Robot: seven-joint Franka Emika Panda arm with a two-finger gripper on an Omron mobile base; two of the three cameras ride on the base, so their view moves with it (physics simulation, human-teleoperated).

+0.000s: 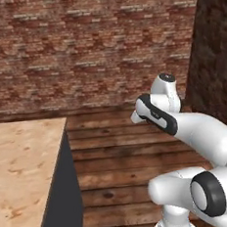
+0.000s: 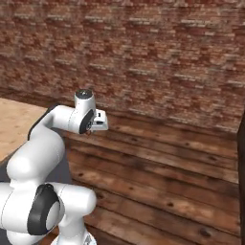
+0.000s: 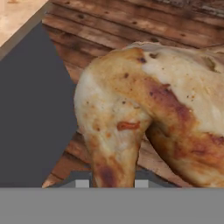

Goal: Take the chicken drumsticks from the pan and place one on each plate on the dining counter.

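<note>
**A:** Which step are we on?

**B:** We judge it to be the carry. Going left to right in the left base view: the light wood-grain dining counter (image 1: pixel 23 173) fills the left side, its dark side panel (image 1: pixel 62 199) drops to a plank floor (image 1: pixel 114 154), and our white arm rises at the right, folded in front of a brick wall (image 1: pixel 79 45). No plate or pan is in sight.

**A:** And the hand?

**B:** In the hand view the gripper (image 3: pixel 111 183) sits at the bottom, its two fingertips (image 3: pixel 82 183) closed together on the narrow end of a chicken drumstick (image 3: pixel 144 109). The drumstick hangs over the floor, just beside the counter's corner, not above its top.

**A:** What does the next move call for?

**B:** We think the base or arm must bring the piece over the counter and find a plate before letting go.

**A:** How does the drumstick look?

**B:** Lumpy, golden-brown, with paler patches, darker roasted streaks and an orange fleck near the middle.
</note>
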